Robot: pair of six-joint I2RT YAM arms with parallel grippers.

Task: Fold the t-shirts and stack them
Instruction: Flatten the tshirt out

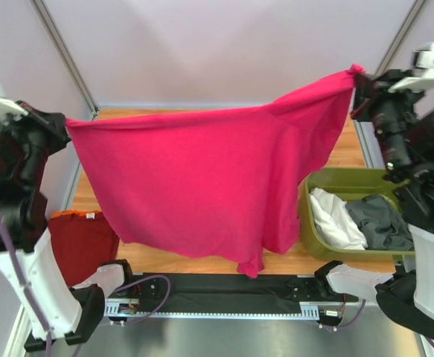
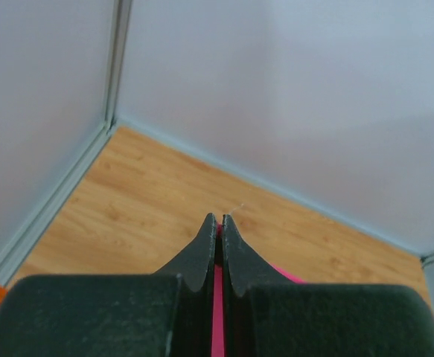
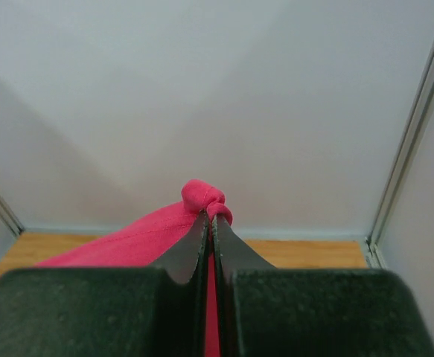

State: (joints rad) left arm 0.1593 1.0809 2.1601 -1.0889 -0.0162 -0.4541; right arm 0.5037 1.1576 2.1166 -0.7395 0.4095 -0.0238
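Observation:
A bright magenta-pink t-shirt (image 1: 202, 178) hangs spread out in the air above the wooden table, stretched between both arms. My left gripper (image 1: 66, 123) is shut on its left corner; a thin pink strip (image 2: 218, 297) shows between the closed fingers (image 2: 202, 253). My right gripper (image 1: 356, 76) is shut on the right corner, higher up, and a bunched knot of pink cloth (image 3: 203, 198) pokes out past its tips. A folded darker red t-shirt (image 1: 83, 242) lies flat at the table's front left. White (image 1: 334, 218) and grey (image 1: 380, 222) t-shirts lie crumpled in the bin.
An olive-green plastic bin (image 1: 317, 238) stands at the table's front right, beside the right arm's base. Pale walls and metal frame posts (image 1: 64, 52) enclose the table. Bare wood (image 2: 157, 201) shows at the back, behind the hanging shirt.

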